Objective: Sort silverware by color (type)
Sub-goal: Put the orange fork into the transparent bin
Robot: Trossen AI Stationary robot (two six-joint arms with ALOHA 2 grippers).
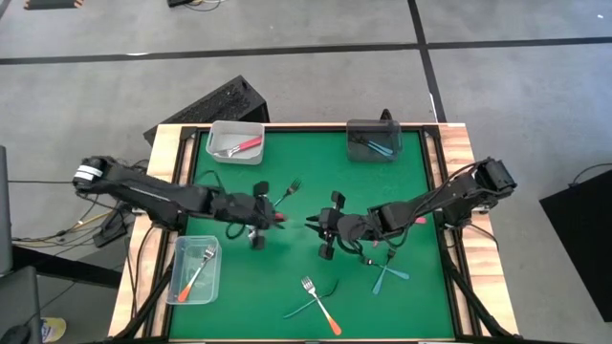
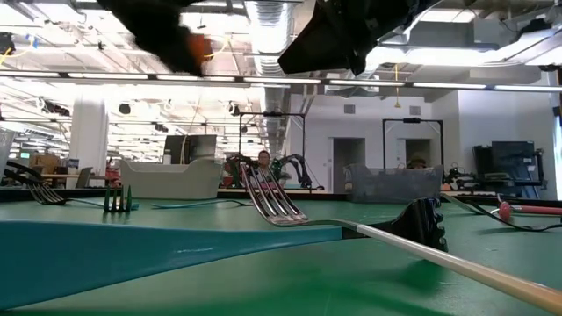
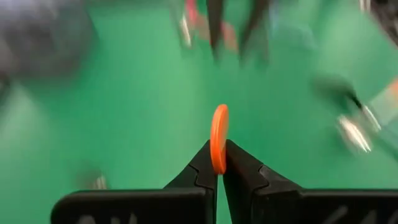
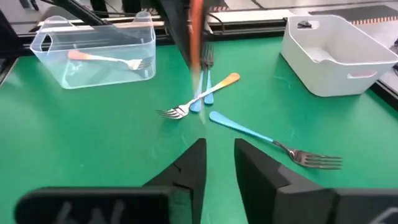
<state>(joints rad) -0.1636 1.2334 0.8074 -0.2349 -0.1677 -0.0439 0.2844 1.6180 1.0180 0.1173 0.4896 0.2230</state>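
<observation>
Directions are read on the high view as a clock face centred on the green table (image 1: 287, 153), with 12 o'clock at the far edge.

1. The left gripper (image 1: 275, 219) sits just off centre toward 9 o'clock. Its fingers (image 3: 199, 171) are closed tight on the rounded end of an orange-handled utensil (image 3: 219, 137). The utensil is clear of the table.
2. The right gripper (image 1: 313, 225) sits just off centre toward 3 o'clock, facing the left gripper and close to it. Its fingers (image 4: 193, 158) stand partly apart with nothing between them.
3. Sorted silverware:
   - The white bin (image 1: 216, 134) at 11 o'clock holds a red-handled piece (image 1: 247, 145).
   - The dark grey bin (image 1: 356, 129) at 1 o'clock holds a blue-handled piece (image 1: 382, 146).
   - The clear bin (image 1: 182, 287) at 8 o'clock holds an orange-handled fork (image 1: 195, 275).
4. Loose silverware on the table:
   - A fork with an orange handle (image 1: 328, 321) and a teal-handled piece (image 1: 304, 308) lie crossed at 6 o'clock.
   - Two blue-handled pieces (image 1: 390, 274) lie crossed at 4 o'clock.
   - A dark fork (image 1: 290, 189) lies near centre toward 12 o'clock.
   - A pink-handled piece (image 1: 421, 220) shows at 3 o'clock beside the right arm.
</observation>
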